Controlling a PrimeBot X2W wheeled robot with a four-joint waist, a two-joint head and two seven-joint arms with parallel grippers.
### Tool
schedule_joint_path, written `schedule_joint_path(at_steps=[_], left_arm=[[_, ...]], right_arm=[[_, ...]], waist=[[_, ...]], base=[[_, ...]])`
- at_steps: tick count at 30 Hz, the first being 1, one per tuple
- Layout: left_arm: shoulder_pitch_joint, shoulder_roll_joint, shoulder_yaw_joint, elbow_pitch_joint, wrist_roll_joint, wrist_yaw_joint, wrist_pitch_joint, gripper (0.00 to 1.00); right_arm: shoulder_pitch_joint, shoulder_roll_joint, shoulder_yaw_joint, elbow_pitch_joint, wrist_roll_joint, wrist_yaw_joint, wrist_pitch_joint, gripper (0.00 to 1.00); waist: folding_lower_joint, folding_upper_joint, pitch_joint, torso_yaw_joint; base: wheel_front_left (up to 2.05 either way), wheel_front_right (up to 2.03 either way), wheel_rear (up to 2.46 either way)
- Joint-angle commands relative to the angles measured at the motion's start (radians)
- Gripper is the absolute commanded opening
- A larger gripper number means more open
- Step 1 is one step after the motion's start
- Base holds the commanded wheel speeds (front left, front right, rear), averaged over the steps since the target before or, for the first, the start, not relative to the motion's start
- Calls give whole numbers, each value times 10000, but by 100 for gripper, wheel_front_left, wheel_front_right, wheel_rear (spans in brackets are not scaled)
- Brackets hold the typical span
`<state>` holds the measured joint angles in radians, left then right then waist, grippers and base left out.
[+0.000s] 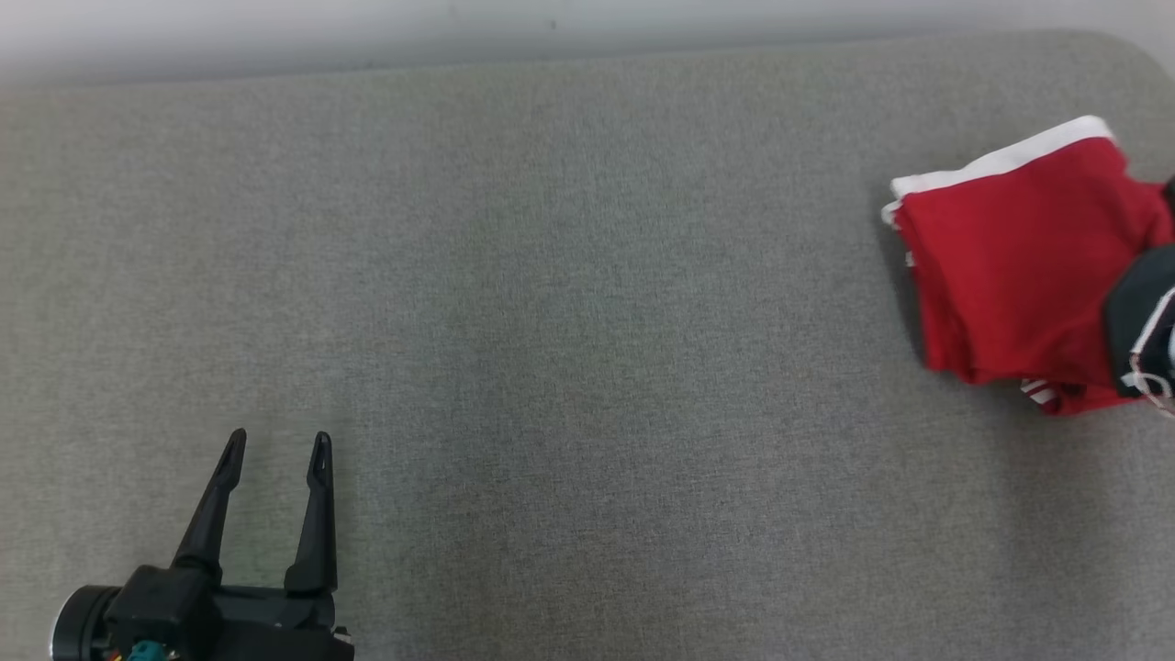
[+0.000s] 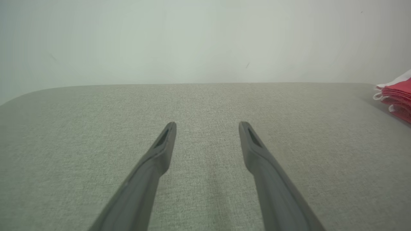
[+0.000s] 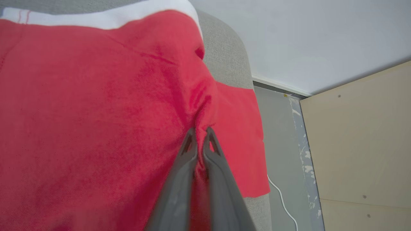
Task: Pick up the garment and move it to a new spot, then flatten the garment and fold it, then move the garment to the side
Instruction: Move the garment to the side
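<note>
The garment is red with a white band, folded into a thick stack at the far right of the grey padded surface. In the right wrist view my right gripper is shut, pinching a ridge of the red garment between its fingertips. Its dark body shows at the head view's right edge, over the garment. My left gripper stands open at the lower left, far from the garment, nothing between its fingers. The garment's stacked edge shows at the left wrist view's right edge.
A pale wall runs behind the surface's far edge. Beyond the surface's rounded right end are a grey floor, a white cable and a light wooden panel. Part of the garment hangs over that end.
</note>
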<state>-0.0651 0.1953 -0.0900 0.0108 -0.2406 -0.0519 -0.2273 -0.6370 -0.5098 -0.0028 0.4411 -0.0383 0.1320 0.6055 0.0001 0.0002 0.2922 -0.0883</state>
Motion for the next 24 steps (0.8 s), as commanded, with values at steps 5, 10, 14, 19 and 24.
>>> schedule_joint_path(at_steps=[5, 10, 14, 19, 24], left_arm=[[-343, 151, -86, -91, -7, -62, 141, 100], [-520, 212, -184, -45, -1, -72, 187, 100], [-653, 257, -201, 2, -8, -83, 193, 100], [-768, 318, -260, 102, -28, -137, 129, 100], [-847, 395, -341, 233, 165, -72, -8, 100]], right_arm=[[80, -182, -1261, 109, -943, -24, -452, 0], [64, 78, -2551, 340, -1639, -24, -840, 0], [9, 361, -3397, 397, -2176, -24, -997, 0], [-7, 710, -4623, 477, -3193, -24, -1507, 0], [-174, 1140, -5402, 726, -3747, -24, -1869, 100]], waist=[[-1, -2, 776, 49], [-1, -2, 1017, 251], [-1, -2, 1128, 352], [-1, -2, 1228, 500], [-1, -2, 1150, 567]], base=[[0, 0, 0], [0, 0, 0], [0, 0, 0], [0, 0, 0], [0, 0, 0]])
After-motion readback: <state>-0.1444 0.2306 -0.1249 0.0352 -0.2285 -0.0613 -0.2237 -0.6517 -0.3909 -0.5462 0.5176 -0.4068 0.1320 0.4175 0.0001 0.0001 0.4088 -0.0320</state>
